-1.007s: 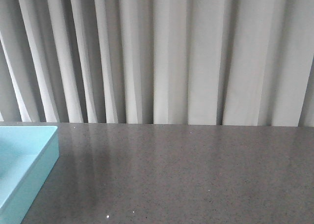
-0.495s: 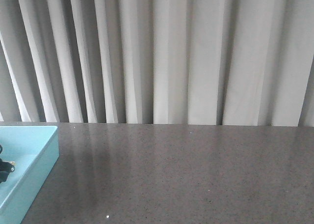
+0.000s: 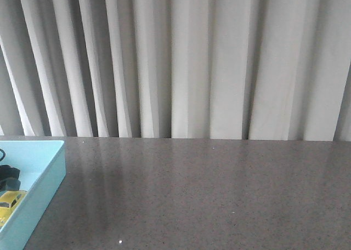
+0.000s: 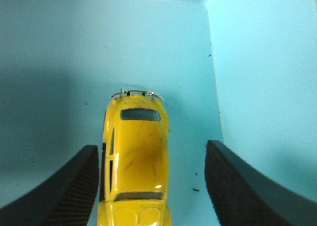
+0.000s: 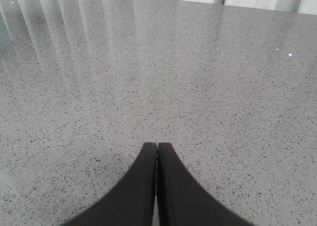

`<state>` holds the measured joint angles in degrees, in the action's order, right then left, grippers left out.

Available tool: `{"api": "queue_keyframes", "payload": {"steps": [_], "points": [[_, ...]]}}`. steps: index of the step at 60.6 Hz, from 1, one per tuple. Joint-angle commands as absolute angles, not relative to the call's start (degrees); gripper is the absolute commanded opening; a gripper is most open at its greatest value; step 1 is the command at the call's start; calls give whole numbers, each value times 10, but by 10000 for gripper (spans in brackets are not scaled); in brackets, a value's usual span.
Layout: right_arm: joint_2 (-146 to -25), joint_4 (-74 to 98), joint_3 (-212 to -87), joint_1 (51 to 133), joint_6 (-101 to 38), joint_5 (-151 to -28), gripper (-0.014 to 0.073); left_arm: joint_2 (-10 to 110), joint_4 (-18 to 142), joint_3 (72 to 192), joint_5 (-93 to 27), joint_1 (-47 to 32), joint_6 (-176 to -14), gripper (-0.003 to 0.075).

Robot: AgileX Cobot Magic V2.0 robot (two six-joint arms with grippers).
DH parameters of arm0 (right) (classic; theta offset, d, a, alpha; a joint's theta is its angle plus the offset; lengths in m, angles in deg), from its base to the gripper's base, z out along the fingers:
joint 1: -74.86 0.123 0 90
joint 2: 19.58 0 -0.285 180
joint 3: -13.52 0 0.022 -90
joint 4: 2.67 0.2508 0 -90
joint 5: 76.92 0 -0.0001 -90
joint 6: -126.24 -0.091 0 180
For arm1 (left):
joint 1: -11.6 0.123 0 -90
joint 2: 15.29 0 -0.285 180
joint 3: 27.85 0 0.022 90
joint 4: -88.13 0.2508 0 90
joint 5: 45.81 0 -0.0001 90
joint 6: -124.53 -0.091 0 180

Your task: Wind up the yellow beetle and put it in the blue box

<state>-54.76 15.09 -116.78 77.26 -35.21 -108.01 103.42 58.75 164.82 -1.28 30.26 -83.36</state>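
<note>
While yellow beetle (image 4: 134,161) sits in blue box (image 4: 257,62), left fingers (image 4: 74,186) apart; right fingers (image 5: 171,191) together.

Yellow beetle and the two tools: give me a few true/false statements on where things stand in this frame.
1. The yellow beetle is inside the blue box. True.
2. The left tool is clamped shut on the car. False: its fingers stand apart, with a clear gap on one side of the car.
3. The right tool is shut. True.
4. The right tool holds a second toy. False: it holds nothing, over the bare grey table.
5. The car lies on its roof. False: its roof faces the camera.
</note>
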Motion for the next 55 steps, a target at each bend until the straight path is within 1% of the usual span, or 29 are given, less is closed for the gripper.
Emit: {"api": "queue_keyframes", "payload": {"steps": [1,8,14,20,24,26,45,50,55], "points": [[-549,158,-1183,770,-349,-1041,-7,984,563,1666,-21,302,-830,443],[-549,158,-1183,770,-349,-1041,-7,957,560,1666,-1,302,-830,384],[-549,158,-1183,770,-349,-1041,-7,919,538,1666,5,302,-830,290],[-549,158,-1183,770,-349,-1041,-7,871,516,1666,7,302,-830,150],[-549,158,-1183,770,-349,-1041,-7,832,496,1666,18,302,-830,35],[-549,158,-1183,770,-349,-1041,-7,810,486,1666,22,302,-831,-8],[-549,158,-1183,770,-349,-1041,-7,585,412,1653,42,302,-830,-7],[-549,158,-1183,770,-349,-1041,-7,513,397,1620,38,302,-835,-7],[-549,158,-1183,770,-349,-1041,-7,431,401,1558,25,302,-841,-7]]}}
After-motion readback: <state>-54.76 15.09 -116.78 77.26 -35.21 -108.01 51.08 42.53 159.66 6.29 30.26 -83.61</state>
